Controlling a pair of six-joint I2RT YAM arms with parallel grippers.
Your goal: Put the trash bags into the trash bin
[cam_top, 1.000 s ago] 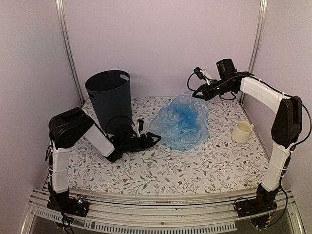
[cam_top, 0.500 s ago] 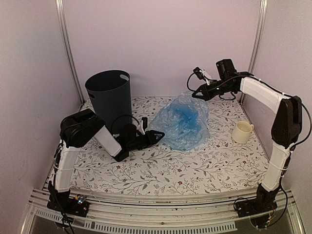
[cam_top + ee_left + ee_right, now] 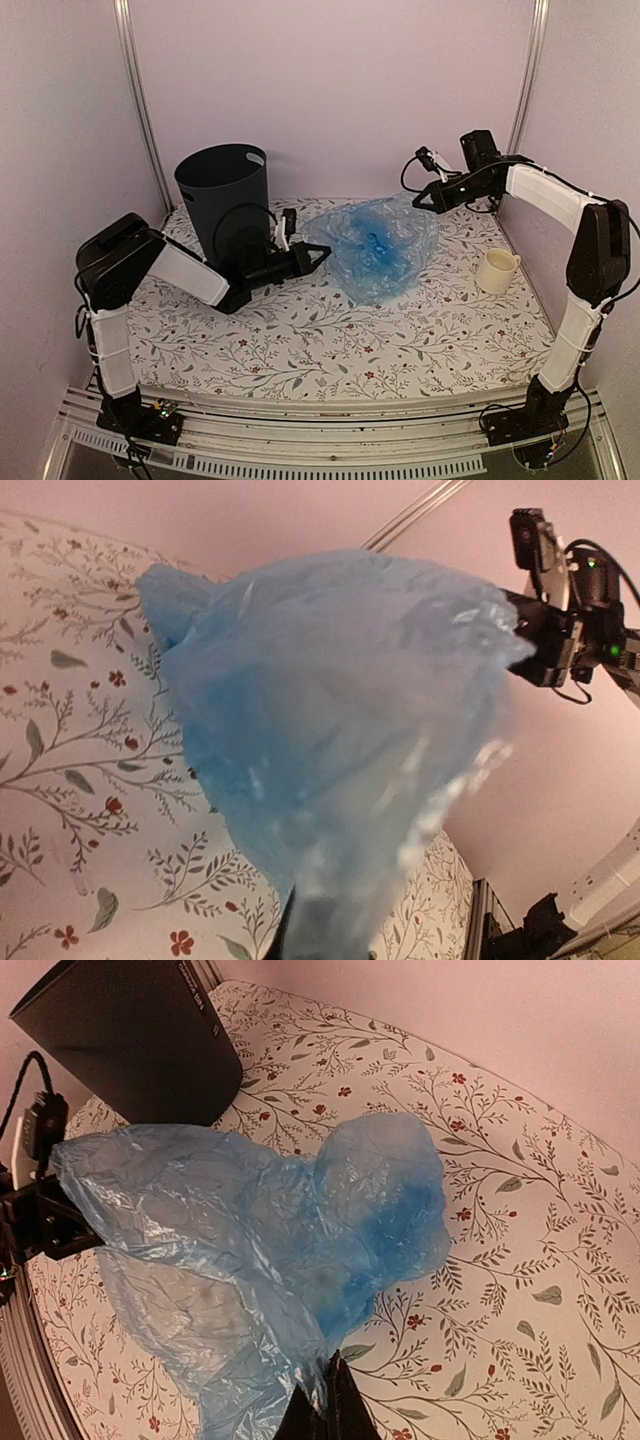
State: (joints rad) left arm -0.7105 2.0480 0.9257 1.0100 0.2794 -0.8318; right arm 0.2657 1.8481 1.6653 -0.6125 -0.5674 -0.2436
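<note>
The translucent light-blue trash bag point(image 3: 378, 247) hangs stretched between both arms over the middle of the floral table. My left gripper point(image 3: 318, 256) is shut on the bag's left edge, low beside the bin. My right gripper point(image 3: 422, 199) is shut on the bag's upper right corner, held above the table. In the left wrist view the trash bag point(image 3: 340, 730) fills the middle of the frame and covers my fingers. In the right wrist view the trash bag point(image 3: 250, 1260) rises from my closed fingertips point(image 3: 335, 1400). The dark trash bin point(image 3: 224, 205) stands upright at the back left, also visible as the trash bin point(image 3: 130, 1030).
A small cream mug point(image 3: 496, 270) stands near the right edge of the table. Metal frame posts rise at the back left point(image 3: 140, 100) and back right point(image 3: 525, 80). Pink walls close in the table on three sides.
My left gripper moved up at the bag's left edge and closed on it. My right gripper shifted right and slightly down, drawing the bag out wider between the arms.
</note>
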